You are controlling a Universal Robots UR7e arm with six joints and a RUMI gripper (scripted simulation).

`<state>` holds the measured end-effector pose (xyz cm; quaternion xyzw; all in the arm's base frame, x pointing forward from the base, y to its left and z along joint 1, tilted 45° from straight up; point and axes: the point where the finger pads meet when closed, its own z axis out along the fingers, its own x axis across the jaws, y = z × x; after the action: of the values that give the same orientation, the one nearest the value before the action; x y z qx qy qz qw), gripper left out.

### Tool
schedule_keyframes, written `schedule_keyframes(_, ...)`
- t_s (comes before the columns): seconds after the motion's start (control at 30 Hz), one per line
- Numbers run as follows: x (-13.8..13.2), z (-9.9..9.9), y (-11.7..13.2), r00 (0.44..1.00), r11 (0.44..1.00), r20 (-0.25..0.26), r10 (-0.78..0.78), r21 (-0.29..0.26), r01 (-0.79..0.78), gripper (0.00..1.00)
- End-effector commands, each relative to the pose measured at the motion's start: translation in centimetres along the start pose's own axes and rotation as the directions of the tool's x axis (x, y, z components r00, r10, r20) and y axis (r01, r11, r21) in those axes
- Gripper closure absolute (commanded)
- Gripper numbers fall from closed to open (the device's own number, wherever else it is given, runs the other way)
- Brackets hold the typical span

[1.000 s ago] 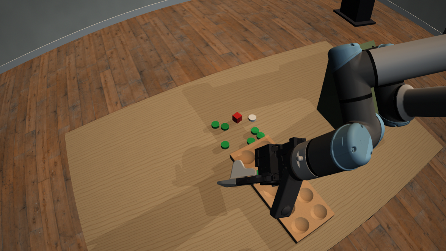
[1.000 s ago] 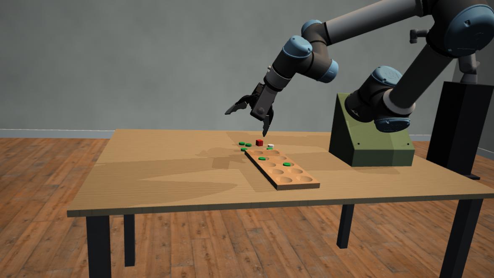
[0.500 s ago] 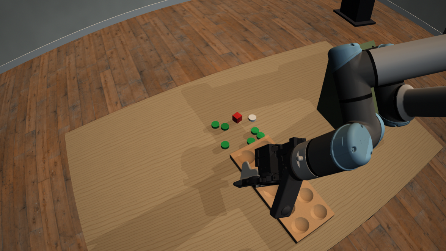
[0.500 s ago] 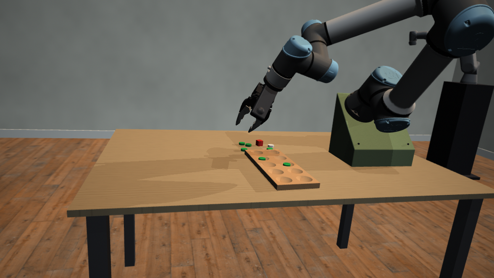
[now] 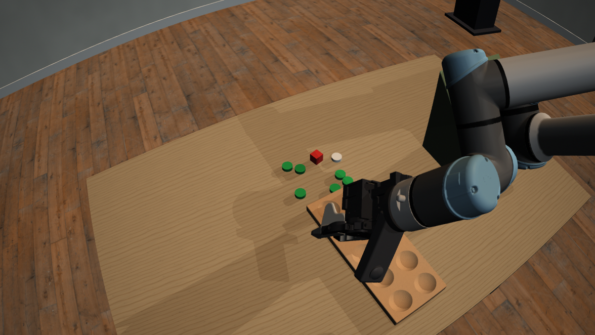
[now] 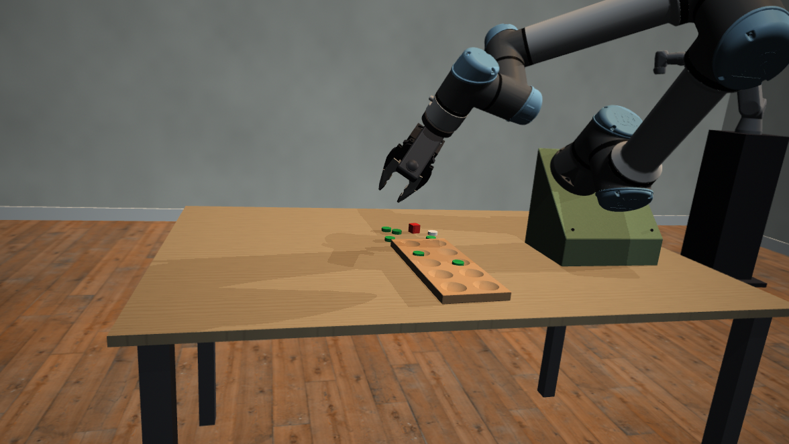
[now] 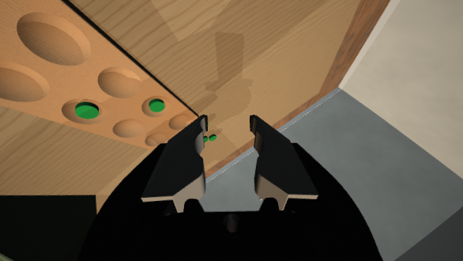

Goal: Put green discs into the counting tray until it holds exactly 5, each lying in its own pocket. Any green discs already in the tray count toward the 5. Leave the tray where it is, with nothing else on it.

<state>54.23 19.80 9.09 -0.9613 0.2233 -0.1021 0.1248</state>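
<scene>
The wooden counting tray (image 5: 314,209) (image 6: 474,298) (image 7: 95,49) lies at the table's front right. Two green discs (image 6: 418,253) (image 6: 457,261) lie in separate pockets, and they also show in the wrist view (image 7: 87,110) (image 7: 156,105). The arm hides them in the top view. Several loose green discs (image 5: 300,192) (image 5: 287,166) (image 5: 340,173) (image 6: 389,238) (image 7: 212,137) lie on the table beyond the tray's far end. My gripper (image 5: 327,224) (image 6: 392,192) (image 7: 228,116) hangs high above the tray's far end. Its fingers stand narrowed with a clear gap, and nothing is between them.
A red cube (image 5: 316,156) (image 6: 414,227) and a white disc (image 5: 336,156) (image 6: 432,233) sit among the loose discs. The arm's green base block (image 6: 590,231) stands at the table's right. The other tray pockets in view are empty.
</scene>
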Motion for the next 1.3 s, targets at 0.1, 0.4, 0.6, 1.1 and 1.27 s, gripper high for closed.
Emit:
schedule_keyframes(0.1,1.3,-1.8,2.9,0.985,0.984,0.001,0.173,-0.052,-0.173,0.72)
schedule_keyframes(0.4,2.4,-4.6,7.2,0.913,0.906,-0.020,0.406,-0.123,-0.406,0.72)
schedule_keyframes(0.6,2.7,-6.3,9.8,0.844,0.830,-0.044,0.535,-0.161,-0.535,0.72)
schedule_keyframes(1.1,2.2,-11.3,16.6,0.577,0.538,-0.146,0.803,-0.237,-0.809,0.72)
schedule_keyframes(1.27,1.7,-13.0,18.6,0.477,0.429,-0.186,0.859,-0.249,-0.868,0.72)
